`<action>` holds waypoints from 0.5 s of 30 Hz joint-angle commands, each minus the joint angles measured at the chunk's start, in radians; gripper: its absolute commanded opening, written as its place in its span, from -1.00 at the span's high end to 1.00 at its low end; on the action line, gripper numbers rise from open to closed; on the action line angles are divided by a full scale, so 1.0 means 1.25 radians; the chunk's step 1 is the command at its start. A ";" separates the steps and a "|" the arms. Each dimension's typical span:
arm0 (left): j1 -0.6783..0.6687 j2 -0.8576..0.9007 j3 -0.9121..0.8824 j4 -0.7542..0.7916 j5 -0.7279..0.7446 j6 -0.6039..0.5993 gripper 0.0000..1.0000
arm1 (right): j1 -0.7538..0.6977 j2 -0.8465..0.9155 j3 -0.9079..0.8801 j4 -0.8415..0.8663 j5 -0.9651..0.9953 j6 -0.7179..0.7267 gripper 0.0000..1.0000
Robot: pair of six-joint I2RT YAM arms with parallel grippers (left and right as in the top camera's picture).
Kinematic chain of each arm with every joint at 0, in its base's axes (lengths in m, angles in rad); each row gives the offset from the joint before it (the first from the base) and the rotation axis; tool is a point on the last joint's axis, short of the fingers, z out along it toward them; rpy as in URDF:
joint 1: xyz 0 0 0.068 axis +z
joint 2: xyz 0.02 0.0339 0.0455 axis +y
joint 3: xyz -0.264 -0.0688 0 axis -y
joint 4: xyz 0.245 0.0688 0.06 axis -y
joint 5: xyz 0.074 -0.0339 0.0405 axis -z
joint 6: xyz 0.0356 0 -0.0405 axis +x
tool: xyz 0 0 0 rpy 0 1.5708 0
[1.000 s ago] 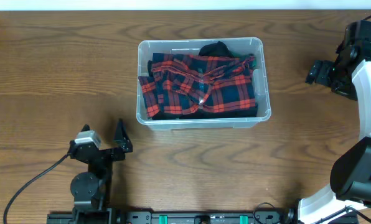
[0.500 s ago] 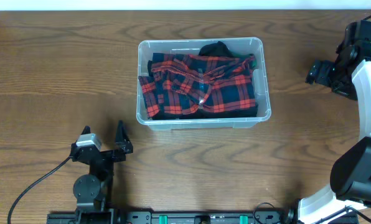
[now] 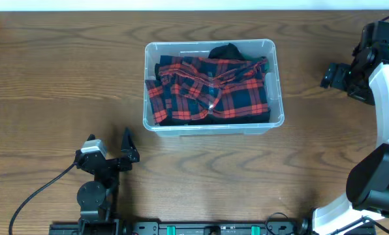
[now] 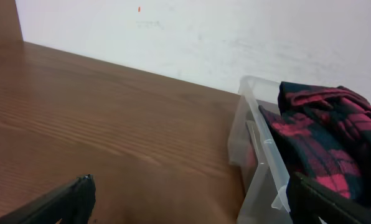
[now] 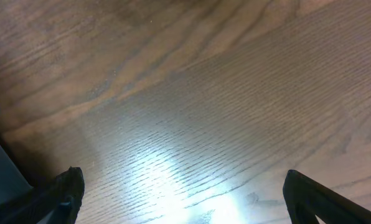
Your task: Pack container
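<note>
L claw point(image 3: 109, 140) wide open, empty; bin point(image 3: 181, 126) ahead of it, a bit to its right. R claw point(image 3: 329, 76) wide open too, nothing held, bin well apart. Plaid shirt point(image 3: 207, 88) in bin, prob. packed. Keep claws clear of rim.

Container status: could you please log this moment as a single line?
container: holds red plaid garment | left gripper: open, empty | right gripper: open, empty

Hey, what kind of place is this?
Likely a robotics lab bench: a left arm and right arm at a wooden table, a bare white wall, and a container holding a plaid garment.
</note>
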 commanded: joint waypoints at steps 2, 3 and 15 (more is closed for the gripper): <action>0.004 -0.004 -0.014 -0.034 -0.015 0.017 -0.96 | 0.001 0.005 0.002 -0.001 0.000 0.009 -0.98; 0.005 -0.003 -0.014 -0.034 -0.015 0.017 -0.96 | 0.001 0.005 0.002 -0.001 0.000 0.009 -0.99; 0.005 -0.003 -0.014 -0.034 -0.015 0.017 -0.96 | -0.002 0.005 0.002 -0.001 0.000 0.009 -0.99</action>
